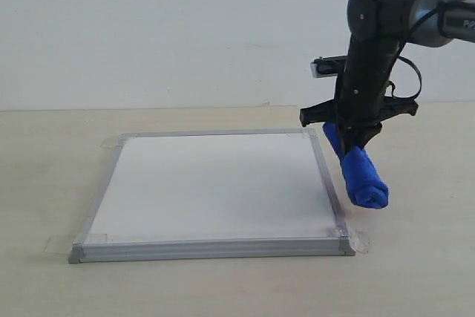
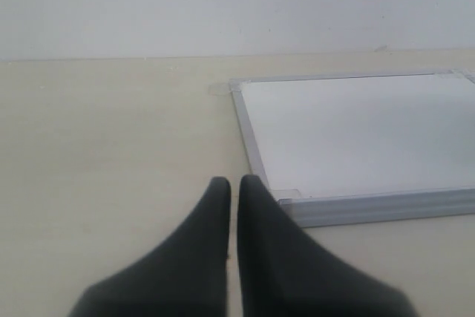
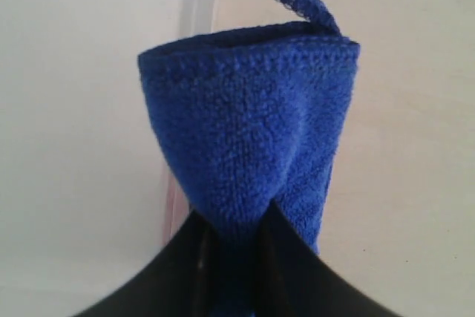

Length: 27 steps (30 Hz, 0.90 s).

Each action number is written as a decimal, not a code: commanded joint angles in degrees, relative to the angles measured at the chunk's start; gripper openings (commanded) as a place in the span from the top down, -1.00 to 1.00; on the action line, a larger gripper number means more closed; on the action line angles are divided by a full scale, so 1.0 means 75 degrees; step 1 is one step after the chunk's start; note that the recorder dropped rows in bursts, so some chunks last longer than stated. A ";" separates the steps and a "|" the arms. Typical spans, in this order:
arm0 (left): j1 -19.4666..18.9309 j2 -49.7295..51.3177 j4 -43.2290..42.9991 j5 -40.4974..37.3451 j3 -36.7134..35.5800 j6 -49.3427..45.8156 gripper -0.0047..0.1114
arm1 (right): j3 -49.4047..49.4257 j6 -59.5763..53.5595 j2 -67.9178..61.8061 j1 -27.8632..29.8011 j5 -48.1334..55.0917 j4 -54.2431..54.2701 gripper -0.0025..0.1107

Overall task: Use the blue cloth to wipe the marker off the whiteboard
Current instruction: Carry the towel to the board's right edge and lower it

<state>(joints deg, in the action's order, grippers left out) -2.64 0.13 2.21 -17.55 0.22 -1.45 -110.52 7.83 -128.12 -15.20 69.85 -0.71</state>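
The whiteboard (image 1: 215, 187) lies flat on the table, silver-framed, with tape tabs at its corners; its surface shows plain white, and no red marker lines are visible in any view. The blue cloth (image 1: 361, 172) hangs as a rolled bundle just off the board's right edge, its lower end near the table. My right gripper (image 1: 350, 139) is shut on the cloth's middle. In the right wrist view the cloth (image 3: 249, 139) fills the jaws (image 3: 228, 237), beside the board's frame (image 3: 197, 5). My left gripper (image 2: 233, 187) is shut and empty, near the whiteboard's (image 2: 356, 131) near left corner.
A light wooden table (image 1: 44, 168) carries everything, with a white wall behind. Clear tape tabs (image 1: 358, 240) stick out at the board's corners. The left arm is out of the exterior view.
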 commanded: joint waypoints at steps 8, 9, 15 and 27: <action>-0.0017 -0.0017 0.0016 -0.0006 -0.0030 0.0080 0.85 | -0.0016 0.0050 0.0055 0.0207 0.0015 0.0142 0.96; -0.0017 -0.0017 0.0016 -0.0006 -0.0030 0.0080 0.85 | -0.0016 0.0050 0.0055 0.0207 0.0015 0.0094 0.96; -0.0017 -0.0017 0.0016 -0.0006 -0.0030 0.0080 0.85 | -0.0016 0.0100 0.0003 0.0220 -0.0220 0.0141 0.96; -0.0017 -0.0017 0.0016 -0.0006 -0.0030 0.0080 0.85 | -0.0016 0.0206 -0.0589 0.0220 -0.0229 0.0193 0.96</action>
<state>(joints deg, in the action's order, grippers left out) -2.64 0.13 2.21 -17.55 0.22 -1.45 -110.52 9.01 -132.09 -13.99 68.54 0.66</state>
